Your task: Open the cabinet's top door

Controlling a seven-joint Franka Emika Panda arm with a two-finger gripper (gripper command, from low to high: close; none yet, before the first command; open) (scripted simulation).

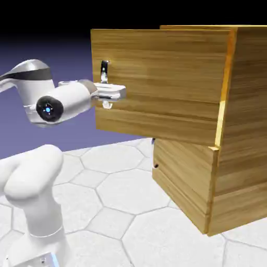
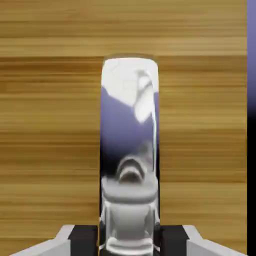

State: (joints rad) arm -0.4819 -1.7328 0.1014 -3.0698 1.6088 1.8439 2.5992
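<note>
Wood grain in light-brown stripes covered the cabinet [image 1: 229, 172], which stood on the pale hexagon-tiled floor [image 1: 120, 208] at the exterior view's right. In that view the top door [image 1: 161, 83] already stood well out from the cabinet's front, toward the arm and overhanging the lower panel [image 1: 182, 182], so I judged the opening well along. Its small vertical metal handle [image 1: 104, 71] sat near the door's left edge, and the white arm reached level to it, with the end effector [image 1: 110, 94] meeting the handle's lower part. In the hand view the handle [image 2: 130, 150] filled the middle as a polished, mirror-like bar against the door's wood [image 2: 50, 125], and the 2 grey fingertips [image 2: 65, 239] showed at the bottom edge on either side of it; the end effector was clenched on the handle. The door looked rigid and fairly heavy, likely to move as 1 stiff piece. The handle seemed the only sound place to take hold, and its smooth metal looked slippery, so a firm grip low on the bar and a steady pull seemed wise, lest the fingers slide off.
</note>
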